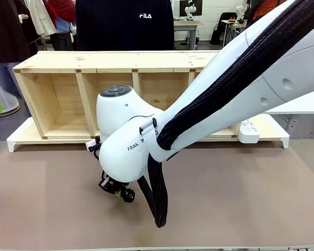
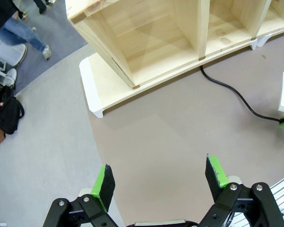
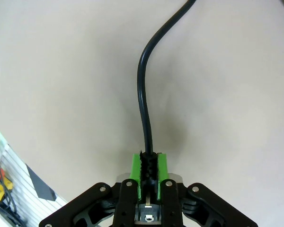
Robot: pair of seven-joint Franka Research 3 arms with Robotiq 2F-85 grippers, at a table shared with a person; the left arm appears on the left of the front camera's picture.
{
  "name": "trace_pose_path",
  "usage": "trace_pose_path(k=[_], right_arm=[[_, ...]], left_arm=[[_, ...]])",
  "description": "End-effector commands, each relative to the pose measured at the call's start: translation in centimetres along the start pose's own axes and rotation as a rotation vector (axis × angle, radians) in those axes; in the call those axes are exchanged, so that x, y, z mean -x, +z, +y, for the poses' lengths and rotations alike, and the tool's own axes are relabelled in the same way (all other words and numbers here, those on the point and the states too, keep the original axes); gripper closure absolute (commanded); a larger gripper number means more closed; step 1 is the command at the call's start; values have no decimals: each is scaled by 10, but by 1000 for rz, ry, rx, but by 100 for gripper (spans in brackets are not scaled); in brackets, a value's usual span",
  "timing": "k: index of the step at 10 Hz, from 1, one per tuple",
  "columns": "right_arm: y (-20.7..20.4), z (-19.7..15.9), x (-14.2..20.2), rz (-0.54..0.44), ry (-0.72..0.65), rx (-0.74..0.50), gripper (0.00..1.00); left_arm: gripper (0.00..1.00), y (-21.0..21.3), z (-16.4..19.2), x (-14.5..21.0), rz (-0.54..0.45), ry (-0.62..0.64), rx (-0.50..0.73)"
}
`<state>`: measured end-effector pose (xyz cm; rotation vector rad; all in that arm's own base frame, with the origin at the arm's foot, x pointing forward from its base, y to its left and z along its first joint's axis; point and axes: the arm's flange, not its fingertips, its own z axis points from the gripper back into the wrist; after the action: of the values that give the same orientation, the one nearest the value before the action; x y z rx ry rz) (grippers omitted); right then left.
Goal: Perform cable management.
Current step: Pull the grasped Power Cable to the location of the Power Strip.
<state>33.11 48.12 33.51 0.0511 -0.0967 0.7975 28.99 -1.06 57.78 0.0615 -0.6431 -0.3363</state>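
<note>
The cable point(image 3: 143, 85) is a thin black cord on the brown table. My right gripper point(image 3: 149, 158) is shut on its ribbed end, and the cord curves away from the green pads point(image 3: 136, 165). In the front view the right gripper point(image 1: 115, 189) sits low on the table in front of the wooden shelf point(image 1: 115, 61), under the right arm. The left wrist view shows the cable point(image 2: 236, 94) running from the shelf's foot across the table to the right edge. My left gripper point(image 2: 160, 177) hangs open high above the table's corner, holding nothing.
The long wooden shelf point(image 2: 146, 52) lies on white boards along the table's far side. A small white socket block point(image 1: 248, 130) rests at its right end. A person in a black top point(image 1: 125, 23) stands behind the shelf. Grey floor point(image 2: 42, 137) lies past the table's edge.
</note>
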Motion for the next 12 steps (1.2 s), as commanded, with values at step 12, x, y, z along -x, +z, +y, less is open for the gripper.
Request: trace_pose_path(k=[12], right_arm=[[72, -95, 68, 20, -234, 189, 100]], left_arm=[[0, 0, 0, 0, -4, 16, 0]])
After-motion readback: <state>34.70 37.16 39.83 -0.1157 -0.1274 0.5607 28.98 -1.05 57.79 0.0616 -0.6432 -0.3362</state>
